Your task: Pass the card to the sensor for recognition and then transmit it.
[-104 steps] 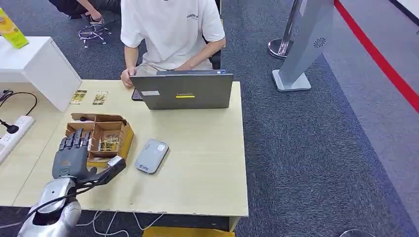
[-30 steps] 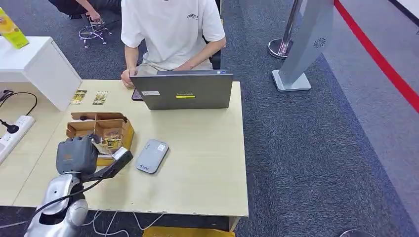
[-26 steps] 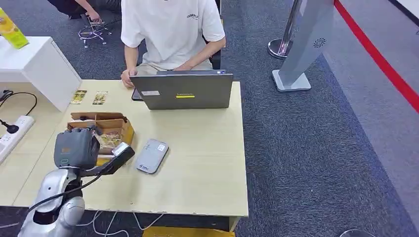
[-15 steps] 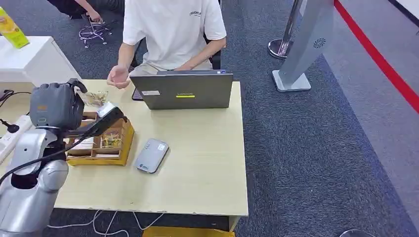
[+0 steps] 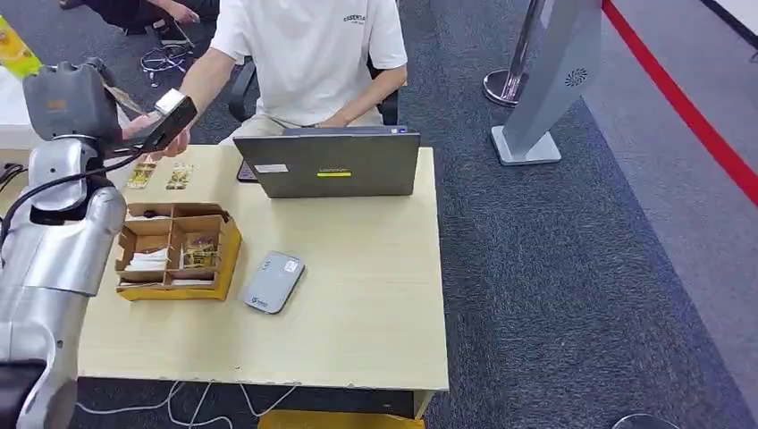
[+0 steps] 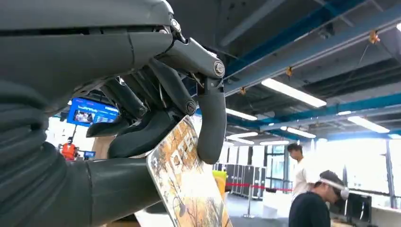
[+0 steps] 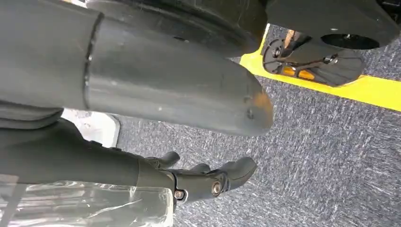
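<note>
My left hand is raised high over the table's far left corner. It pinches a yellow-brown patterned card between the thumb and the dark fingers. A person in a white shirt sits behind the table and stretches an arm toward my hand; their hand is just under my thumb. The grey card sensor lies flat on the table, well below and to the right of the card. My right hand hangs over the carpet with nothing in it, fingers loosely apart.
A cardboard box with compartments of cards stands left of the sensor. Two loose cards lie at the far left. A grey laptop stands at the table's far edge, a white cabinet and power strip further left.
My left arm has risen from the box to high at the far left, carrying the card. The person's arm has come out toward it.
</note>
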`<state>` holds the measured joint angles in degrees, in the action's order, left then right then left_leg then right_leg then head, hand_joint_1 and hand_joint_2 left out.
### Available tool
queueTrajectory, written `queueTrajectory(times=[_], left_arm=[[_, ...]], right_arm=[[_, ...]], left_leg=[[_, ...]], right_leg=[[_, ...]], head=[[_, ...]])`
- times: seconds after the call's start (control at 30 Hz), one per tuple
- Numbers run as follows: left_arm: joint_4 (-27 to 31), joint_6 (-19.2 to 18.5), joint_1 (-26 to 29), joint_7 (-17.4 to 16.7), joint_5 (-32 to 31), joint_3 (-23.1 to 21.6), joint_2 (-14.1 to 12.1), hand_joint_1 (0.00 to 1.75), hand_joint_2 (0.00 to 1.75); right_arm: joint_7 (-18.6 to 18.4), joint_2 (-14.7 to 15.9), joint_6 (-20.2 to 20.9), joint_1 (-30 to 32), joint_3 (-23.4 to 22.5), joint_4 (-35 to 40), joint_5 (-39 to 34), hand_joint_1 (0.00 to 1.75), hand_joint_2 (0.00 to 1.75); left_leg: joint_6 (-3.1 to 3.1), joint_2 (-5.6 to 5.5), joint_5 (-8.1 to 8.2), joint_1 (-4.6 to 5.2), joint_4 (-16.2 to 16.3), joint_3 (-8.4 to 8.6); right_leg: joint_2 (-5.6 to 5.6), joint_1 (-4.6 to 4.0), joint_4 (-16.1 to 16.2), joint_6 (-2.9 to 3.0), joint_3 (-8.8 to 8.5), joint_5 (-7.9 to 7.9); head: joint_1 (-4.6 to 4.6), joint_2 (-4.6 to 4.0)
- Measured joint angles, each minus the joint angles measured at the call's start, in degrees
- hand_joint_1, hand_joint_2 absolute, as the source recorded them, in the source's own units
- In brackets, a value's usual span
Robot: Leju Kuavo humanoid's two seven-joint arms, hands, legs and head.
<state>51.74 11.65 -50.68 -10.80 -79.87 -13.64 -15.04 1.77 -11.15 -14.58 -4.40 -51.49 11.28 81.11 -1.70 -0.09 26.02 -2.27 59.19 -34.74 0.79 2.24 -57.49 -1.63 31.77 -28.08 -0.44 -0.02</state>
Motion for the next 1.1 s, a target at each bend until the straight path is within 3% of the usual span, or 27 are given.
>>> queueTrajectory(times=[0.2, 0.23, 0.63, 0.83, 1.0, 1.1], left_arm=[[-4.7, 0.3, -1.6, 0.3, 0.7, 0.0, 0.6, 1.75, 1.75], [-5.2, 0.3, -1.6, 0.4, 0.7, 0.0, 0.7, 0.00, 1.75], [-7.7, 1.5, -0.9, 0.4, 2.1, 0.0, 0.5, 0.00, 1.75], [-6.8, 2.5, 1.6, 2.2, 4.0, 0.4, -1.4, 0.00, 1.75], [3.9, 2.5, 10.0, 5.0, 9.4, 2.8, -7.3, 0.00, 1.75], [15.0, 2.6, 20.6, 8.8, 18.0, 9.1, -15.4, 0.00, 1.75]], right_arm=[[-0.4, -0.1, 0.0, 0.0, 0.0, 0.0, 0.0, 0.00, 0.00], [-0.4, -0.1, 0.0, 0.0, 0.0, 0.0, 0.0, 0.00, 0.00], [-0.1, -0.2, -0.1, 0.0, 0.0, 0.0, -0.3, 0.00, 0.00], [-0.2, -0.2, -0.3, 0.0, 0.0, 0.0, -1.0, 0.00, 0.00], [-0.4, -0.2, -0.7, 0.2, -0.1, 0.0, -2.1, 0.00, 0.00], [-0.5, -0.2, -0.8, 0.3, -0.3, 0.0, -2.9, 0.00, 0.00]], left_leg=[[0.00, 0.00, 0.00, 0.00, 0.0, -0.01], [0.00, -0.01, 0.00, 0.00, 0.0, -0.01], [0.00, -0.03, 0.00, 0.00, 0.0, -0.05], [0.00, 0.00, 0.00, 0.00, 0.0, -0.06], [-0.04, 0.28, 0.03, 0.00, -0.1, -0.15], [-0.26, 0.91, 0.25, 0.02, -0.3, 0.14]], right_leg=[[0.00, 0.00, 0.0, 0.00, 0.01, 0.00], [0.00, 0.00, 0.0, 0.00, 0.01, 0.00], [-0.01, 0.00, 0.0, 0.00, -0.01, 0.00], [0.01, -0.01, 0.0, 0.00, -0.02, -0.01], [0.32, -0.02, -0.1, 0.01, 0.05, -0.01], [1.01, 0.01, -0.2, 0.05, 0.17, -0.04]], head=[[-0.02, 0.00], [-0.02, 0.00], [-0.02, 0.00], [0.00, 0.00], [0.00, 0.00], [0.13, 0.00]])
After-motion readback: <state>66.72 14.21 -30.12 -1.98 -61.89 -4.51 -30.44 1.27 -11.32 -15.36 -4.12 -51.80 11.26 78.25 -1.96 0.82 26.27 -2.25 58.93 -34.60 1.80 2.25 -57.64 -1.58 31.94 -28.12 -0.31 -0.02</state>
